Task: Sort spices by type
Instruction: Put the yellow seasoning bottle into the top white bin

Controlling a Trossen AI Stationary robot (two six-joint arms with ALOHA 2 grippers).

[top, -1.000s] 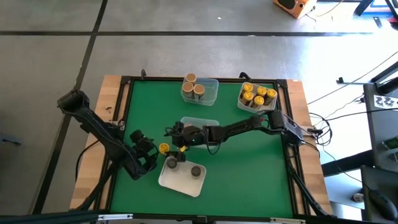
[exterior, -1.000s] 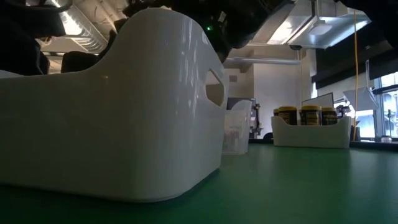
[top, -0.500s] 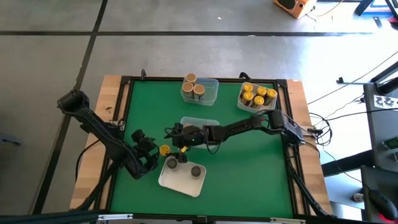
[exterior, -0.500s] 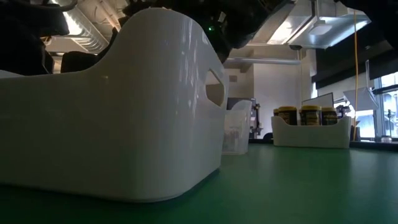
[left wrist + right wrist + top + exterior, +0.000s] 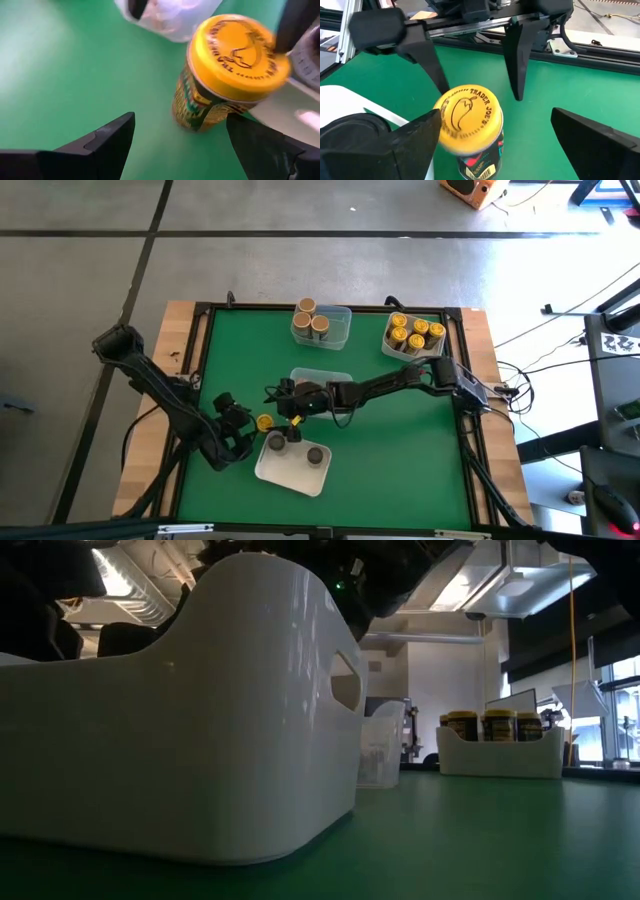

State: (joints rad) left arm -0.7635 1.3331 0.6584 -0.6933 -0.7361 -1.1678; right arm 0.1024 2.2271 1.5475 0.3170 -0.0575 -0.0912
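Yellow-lidded spice jar (image 5: 227,75) upright between spread left gripper (image 5: 182,137) jaws and spread right gripper (image 5: 495,137) jaws, untouched.

One jar (image 5: 263,421) stands just beside the tray (image 5: 292,476).

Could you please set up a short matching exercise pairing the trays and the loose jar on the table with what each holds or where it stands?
Things:
1. clear tray at the far edge
2. white tray at the far right corner
3. near white tray
4. lone yellow-capped jar

Places or contents:
A. holds dark grey-topped jars
B. stands on the green mat between both open grippers
C. holds tan-topped jars
D. holds yellow-topped jars

Pairs: 1-C, 2-D, 3-A, 4-B. The left gripper and right gripper flank that jar without closing on it.
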